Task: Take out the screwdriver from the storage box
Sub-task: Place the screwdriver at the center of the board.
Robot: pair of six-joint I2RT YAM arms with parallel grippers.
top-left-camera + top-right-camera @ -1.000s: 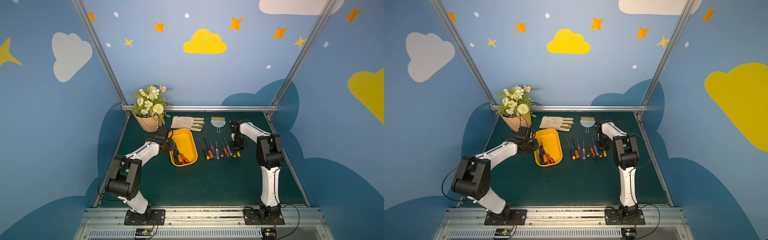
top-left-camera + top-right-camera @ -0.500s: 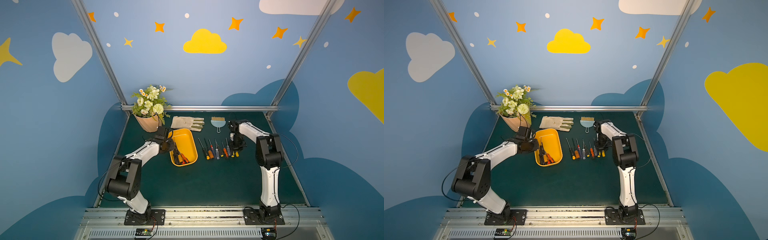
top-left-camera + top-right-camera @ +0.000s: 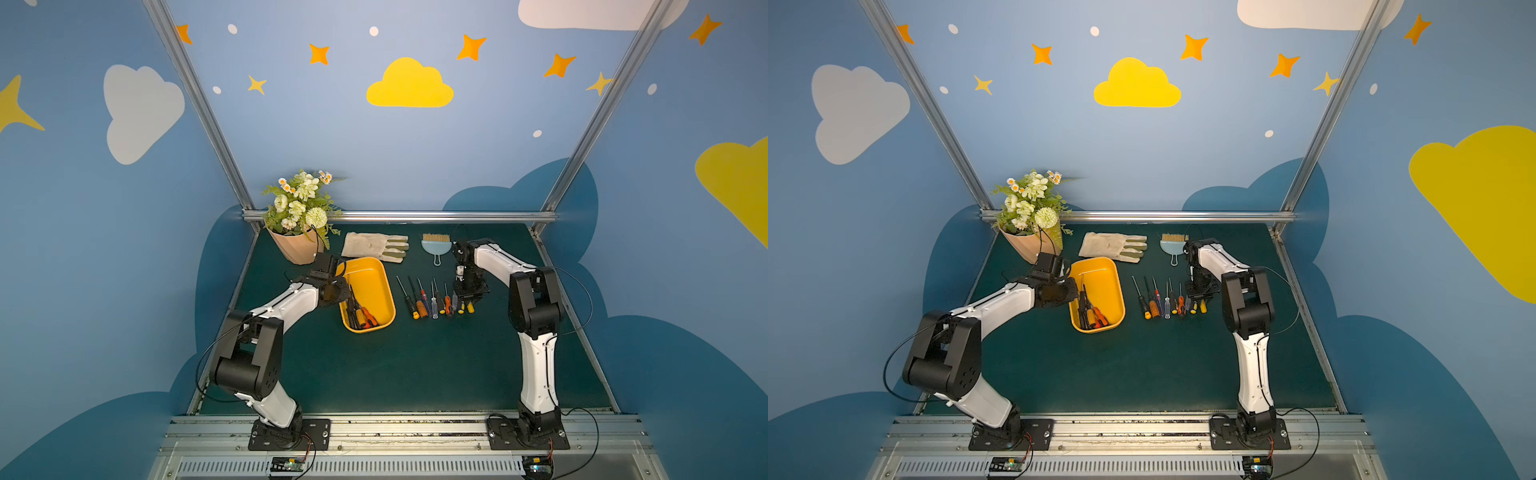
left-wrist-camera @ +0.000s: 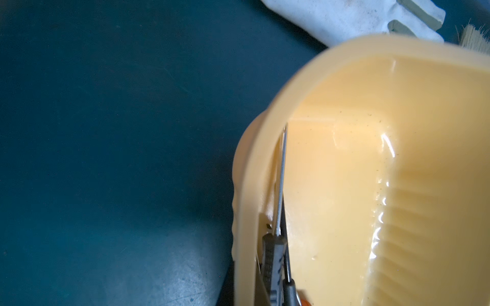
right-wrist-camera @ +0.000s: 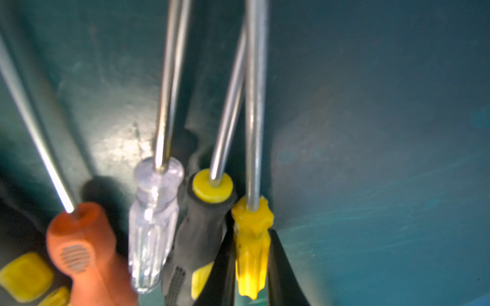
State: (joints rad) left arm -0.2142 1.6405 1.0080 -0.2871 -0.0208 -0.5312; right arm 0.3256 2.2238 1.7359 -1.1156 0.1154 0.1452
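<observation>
The yellow-orange storage box (image 3: 372, 278) (image 3: 1102, 274) lies on the green mat, left of centre. Several screwdrivers (image 3: 360, 312) (image 3: 1091, 315) with black and orange handles lie along its left wall; the left wrist view shows a black-handled one (image 4: 273, 261). My left gripper (image 3: 343, 296) (image 3: 1074, 293) is shut on the box's left wall (image 4: 254, 169). My right gripper (image 3: 467, 300) (image 5: 250, 254) is down at the right end of a row on the mat, shut on a yellow-handled screwdriver (image 5: 252, 220) (image 3: 1203, 306), with a dark finger (image 5: 281, 270) on each side of the handle.
A row of several screwdrivers (image 3: 432, 299) lies on the mat right of the box. A beige glove (image 3: 374, 247), a small blue brush (image 3: 436, 247) and a peach flower pot (image 3: 295, 249) stand along the back edge.
The right arm has shifted slightly to the left with its gripper low at the row. The left arm has stayed at the box wall.
</observation>
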